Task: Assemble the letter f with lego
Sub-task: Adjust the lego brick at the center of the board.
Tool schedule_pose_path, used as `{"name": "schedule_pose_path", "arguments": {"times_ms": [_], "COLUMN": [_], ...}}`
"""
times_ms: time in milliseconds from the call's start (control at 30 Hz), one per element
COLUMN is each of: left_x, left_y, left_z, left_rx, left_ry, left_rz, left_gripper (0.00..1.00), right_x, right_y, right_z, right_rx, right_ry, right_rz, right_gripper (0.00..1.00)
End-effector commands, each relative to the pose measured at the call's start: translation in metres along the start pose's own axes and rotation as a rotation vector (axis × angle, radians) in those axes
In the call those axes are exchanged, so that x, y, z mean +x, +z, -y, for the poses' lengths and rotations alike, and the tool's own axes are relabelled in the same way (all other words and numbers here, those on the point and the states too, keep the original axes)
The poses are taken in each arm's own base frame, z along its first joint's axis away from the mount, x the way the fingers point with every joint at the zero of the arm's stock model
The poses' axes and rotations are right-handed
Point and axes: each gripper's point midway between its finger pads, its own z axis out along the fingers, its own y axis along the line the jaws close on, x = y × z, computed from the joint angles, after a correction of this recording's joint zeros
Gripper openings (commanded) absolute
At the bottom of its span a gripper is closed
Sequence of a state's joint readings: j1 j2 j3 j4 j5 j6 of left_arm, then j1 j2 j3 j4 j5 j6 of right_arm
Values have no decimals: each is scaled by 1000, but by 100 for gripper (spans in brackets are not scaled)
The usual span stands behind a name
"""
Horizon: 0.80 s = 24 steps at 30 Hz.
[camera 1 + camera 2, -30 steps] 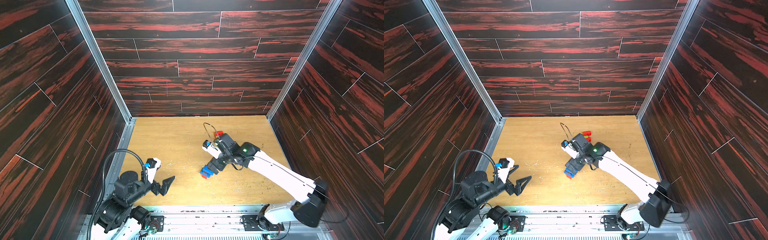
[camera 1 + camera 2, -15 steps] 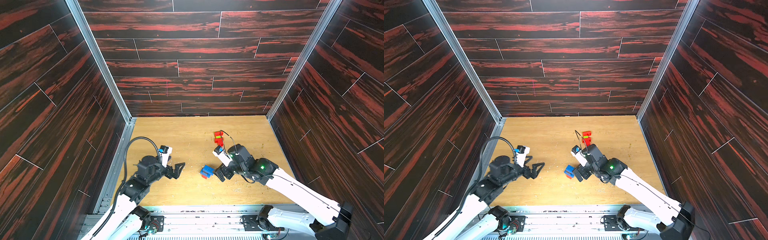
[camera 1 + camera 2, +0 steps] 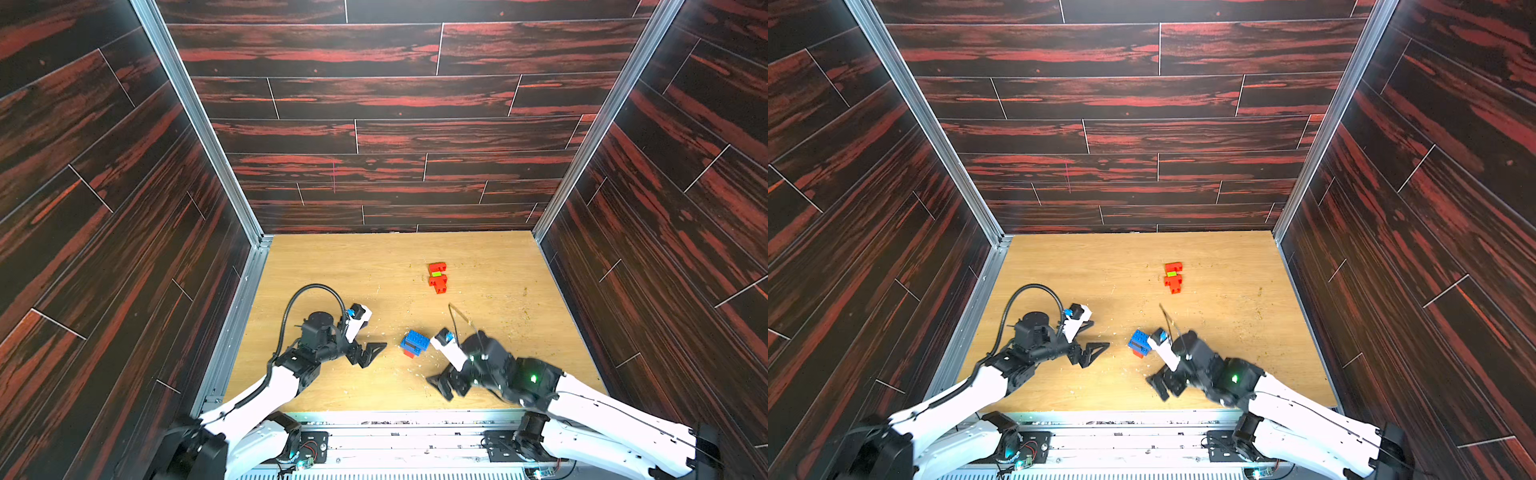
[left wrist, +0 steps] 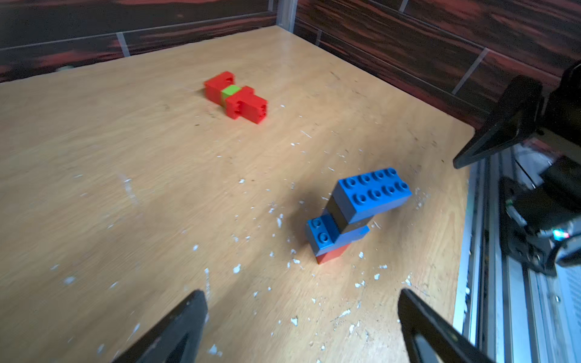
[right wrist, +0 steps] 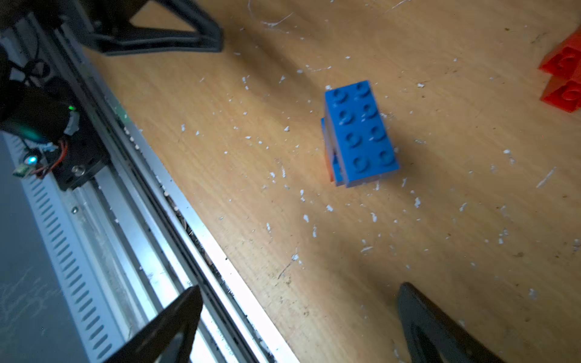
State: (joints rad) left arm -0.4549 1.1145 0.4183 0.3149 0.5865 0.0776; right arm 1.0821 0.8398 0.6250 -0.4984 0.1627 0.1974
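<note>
Blue-topped lego stack (image 3: 414, 343) stands untouched between left claw (image 3: 373, 353) and right claw (image 3: 439, 386), both gaping, empty.

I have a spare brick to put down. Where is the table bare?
Bare: the far left corner beyond the left gripper; the strip between red stack and right wall. Crowded: near middle, around the blue stack and the right gripper.

Glossy plastic lego (image 4: 369, 201) stands on a scuffed, matt wooden table (image 4: 125, 188) edged by ribbed metal rail (image 5: 103, 220).
</note>
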Motion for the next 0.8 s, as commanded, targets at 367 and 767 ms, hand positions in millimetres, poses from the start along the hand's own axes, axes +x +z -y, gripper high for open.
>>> {"name": "schedule_pose_path", "arguments": {"times_ms": [367, 767], "left_x": [11, 31], "left_y": [53, 85], "left_z": [29, 35], "left_rx": [295, 375], "left_ry": [333, 387], "left_rz": [30, -14], "left_gripper": [92, 88], "right_x": [12, 4], "right_y": [-2, -11], "right_z": [-11, -14], "right_rx": [320, 352], "right_ry": [-15, 34], "right_rz": [117, 142], "right_gripper": [98, 98]}}
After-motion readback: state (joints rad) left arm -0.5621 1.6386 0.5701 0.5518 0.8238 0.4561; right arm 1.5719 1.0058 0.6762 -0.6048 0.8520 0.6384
